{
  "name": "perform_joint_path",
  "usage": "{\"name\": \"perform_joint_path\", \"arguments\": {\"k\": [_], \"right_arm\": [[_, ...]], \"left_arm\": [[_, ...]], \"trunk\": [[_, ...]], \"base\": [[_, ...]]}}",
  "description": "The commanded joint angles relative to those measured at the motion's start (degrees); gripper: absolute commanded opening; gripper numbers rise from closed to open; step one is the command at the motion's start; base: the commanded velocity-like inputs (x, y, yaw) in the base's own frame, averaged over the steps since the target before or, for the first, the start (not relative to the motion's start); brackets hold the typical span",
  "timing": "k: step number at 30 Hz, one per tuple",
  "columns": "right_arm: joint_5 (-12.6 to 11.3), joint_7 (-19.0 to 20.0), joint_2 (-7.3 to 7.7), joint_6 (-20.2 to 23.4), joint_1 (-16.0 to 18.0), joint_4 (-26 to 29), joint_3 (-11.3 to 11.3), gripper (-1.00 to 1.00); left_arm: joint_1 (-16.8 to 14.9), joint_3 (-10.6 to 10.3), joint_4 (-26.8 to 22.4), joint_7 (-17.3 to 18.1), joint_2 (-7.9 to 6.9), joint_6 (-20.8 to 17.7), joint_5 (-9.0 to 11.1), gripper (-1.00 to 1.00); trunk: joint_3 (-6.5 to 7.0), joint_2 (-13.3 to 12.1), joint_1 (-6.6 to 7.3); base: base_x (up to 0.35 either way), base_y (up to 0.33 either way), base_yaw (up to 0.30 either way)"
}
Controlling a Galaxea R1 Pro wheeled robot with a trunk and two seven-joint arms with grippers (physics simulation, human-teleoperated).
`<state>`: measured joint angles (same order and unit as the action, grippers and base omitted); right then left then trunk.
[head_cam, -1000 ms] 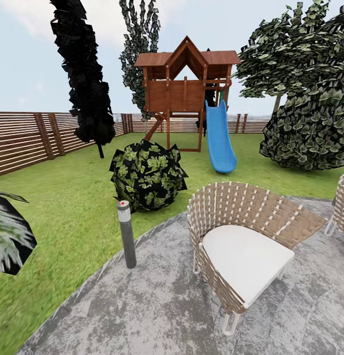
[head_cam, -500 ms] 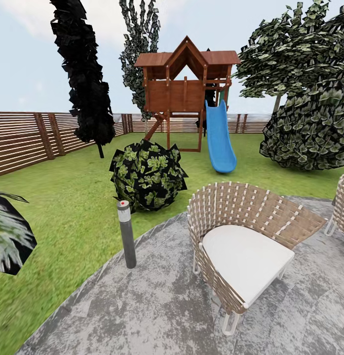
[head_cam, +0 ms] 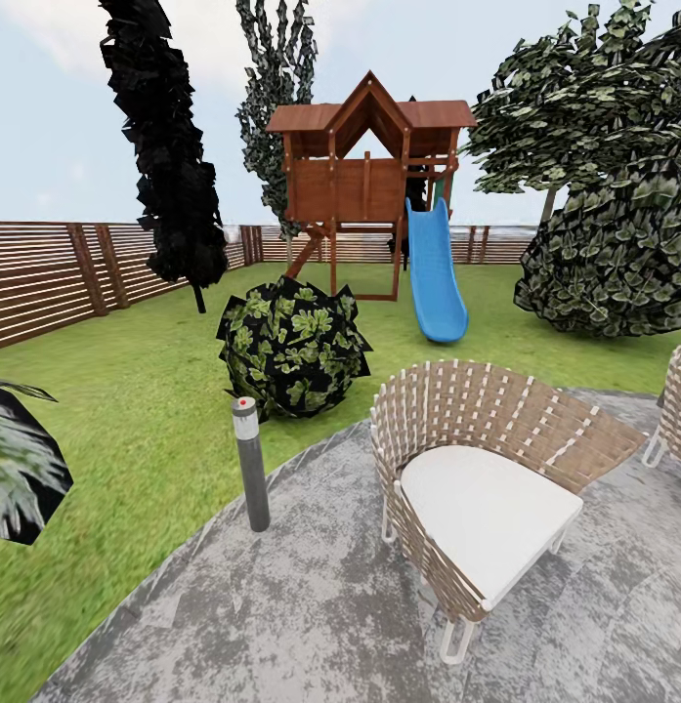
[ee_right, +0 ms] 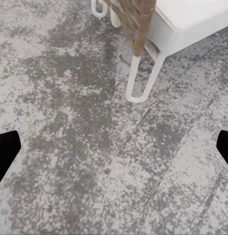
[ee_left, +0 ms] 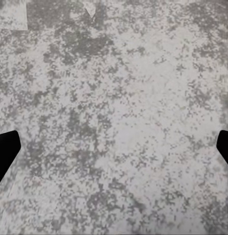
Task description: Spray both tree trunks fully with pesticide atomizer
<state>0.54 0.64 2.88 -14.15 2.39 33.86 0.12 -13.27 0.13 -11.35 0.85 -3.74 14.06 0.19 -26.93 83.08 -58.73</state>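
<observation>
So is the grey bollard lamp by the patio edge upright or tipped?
Upright: the bollard lamp stands vertical at the stone patio's edge, red dot on top.

No visible change; view static.

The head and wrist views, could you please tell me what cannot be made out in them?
- Second woven wicker chair: head view, cut off by the edge.
- Striped broad-leaf plant: head view, cut by the edge.
- Leafy tree's grey trunk: head view, mostly hidden by foliage.
- Left gripper, right gripper: wrist views, only dark fingertips at the edges.
</observation>
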Motion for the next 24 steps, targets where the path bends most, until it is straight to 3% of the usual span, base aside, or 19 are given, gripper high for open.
{"name": "perform_joint_path", "arguments": {"k": [1,14,24], "right_arm": [[0.00,-0.03,-0.06,0.00,0.01,-0.01,-0.01,1.00],[-0.42,-0.39,-0.15,0.16,0.01,0.31,-0.42,1.00],[-0.36,-0.31,0.18,0.18,0.07,0.46,-0.54,1.00]], "left_arm": [[0.06,-0.02,0.10,-0.02,0.00,0.07,0.00,1.00],[0.00,-0.04,0.93,-0.06,0.11,3.26,0.08,1.00],[0.00,0.00,0.97,-0.06,0.23,3.26,0.08,1.00]], "trunk": [[0.00,0.00,0.00],[0.00,0.00,0.00],[0.00,0.00,0.00]], "base": [[0.000,0.000,-0.018],[-0.009,0.000,-0.250],[-0.304,0.000,-0.300]]}}
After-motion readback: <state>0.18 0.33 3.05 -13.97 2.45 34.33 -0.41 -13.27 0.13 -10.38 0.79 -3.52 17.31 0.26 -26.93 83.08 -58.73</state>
